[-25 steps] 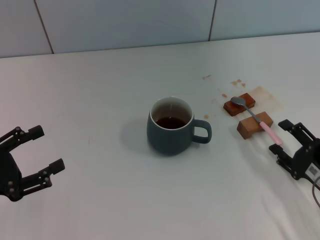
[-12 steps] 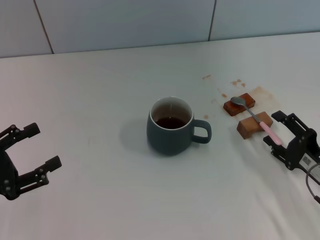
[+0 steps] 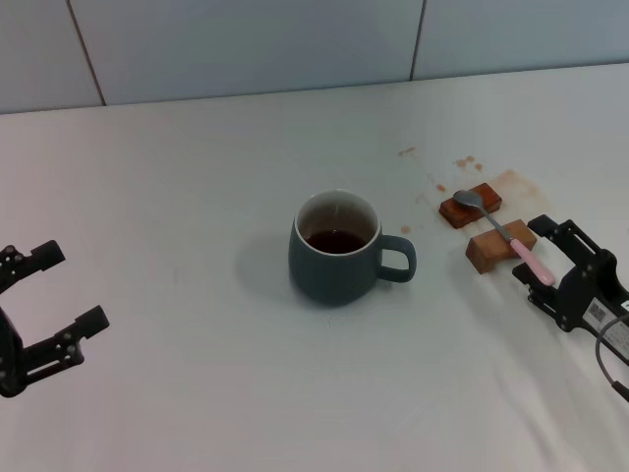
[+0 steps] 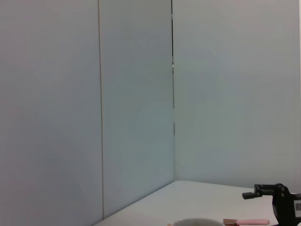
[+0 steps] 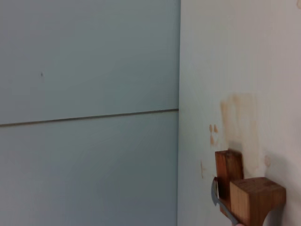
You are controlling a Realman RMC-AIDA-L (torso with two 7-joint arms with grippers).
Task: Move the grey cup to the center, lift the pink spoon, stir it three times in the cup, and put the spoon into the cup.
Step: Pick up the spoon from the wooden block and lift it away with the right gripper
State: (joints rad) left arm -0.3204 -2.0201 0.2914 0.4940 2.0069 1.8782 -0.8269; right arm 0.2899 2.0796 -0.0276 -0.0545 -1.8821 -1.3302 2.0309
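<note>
Cup: the grey cup [image 3: 335, 248] stands upright near the middle of my table [image 3: 197, 177], handle toward the right edge, dark brown liquid inside. Only its rim [image 4: 197, 221] peeks into my left wrist view.

Spoon: the pink spoon [image 3: 503, 234] lies toward the right edge, well apart from the cup. Its metal bowl rests on the farther block [image 3: 470, 206], its neck crosses the nearer block [image 3: 500, 246], and its pink handle sticks out past that block toward the near right corner.

Right gripper: my right gripper [image 3: 539, 260] sits at the right edge with its fingers spread to either side of the pink handle's end. From the head view I think neither finger touches the handle, though the gap is hard to judge.

Left gripper: my left gripper [image 3: 59, 288] hangs by the left edge toward the near corner, fingers wide apart, holding nothing, well apart from the cup.

Stains: brown stains [image 3: 511, 183] mark the table just behind the blocks, toward the far right.

Right wrist view: both blocks and the spoon's bowl [image 5: 217, 197] show close up.
</note>
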